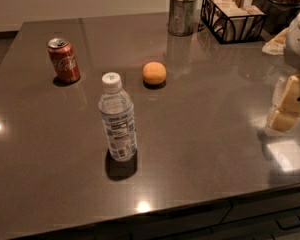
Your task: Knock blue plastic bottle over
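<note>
The blue plastic bottle (pixel 117 118) stands upright on the dark countertop (pixel 200 134), left of centre and near the front. It is clear, with a white screw cap and a pale printed label. My gripper (pixel 285 109) is at the far right edge of the view, cream-coloured, well above the counter and well to the right of the bottle, with a wide gap of bare counter between them. Part of the arm above it is cut off by the frame.
A red soda can (pixel 64 60) stands at the back left. An orange (pixel 154 73) lies behind the bottle. A metal cup (pixel 182 15), a black wire basket (pixel 233 16) and a dark container (pixel 282 4) stand along the back right. The counter's front edge runs close below the bottle.
</note>
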Action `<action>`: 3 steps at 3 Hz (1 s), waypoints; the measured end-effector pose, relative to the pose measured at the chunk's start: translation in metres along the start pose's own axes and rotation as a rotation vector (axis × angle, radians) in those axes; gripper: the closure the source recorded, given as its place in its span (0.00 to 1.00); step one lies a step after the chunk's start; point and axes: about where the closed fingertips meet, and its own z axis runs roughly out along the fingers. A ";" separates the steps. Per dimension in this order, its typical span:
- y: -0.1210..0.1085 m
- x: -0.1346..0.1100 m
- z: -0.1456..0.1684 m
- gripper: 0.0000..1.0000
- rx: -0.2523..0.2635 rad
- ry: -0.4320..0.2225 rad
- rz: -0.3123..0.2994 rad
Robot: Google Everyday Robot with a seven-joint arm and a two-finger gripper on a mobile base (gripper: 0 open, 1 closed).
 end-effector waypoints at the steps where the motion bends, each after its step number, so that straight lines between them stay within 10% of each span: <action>1: 0.000 0.000 0.000 0.00 0.000 0.000 0.000; 3: 0.024 -0.039 0.001 0.00 -0.036 -0.159 -0.047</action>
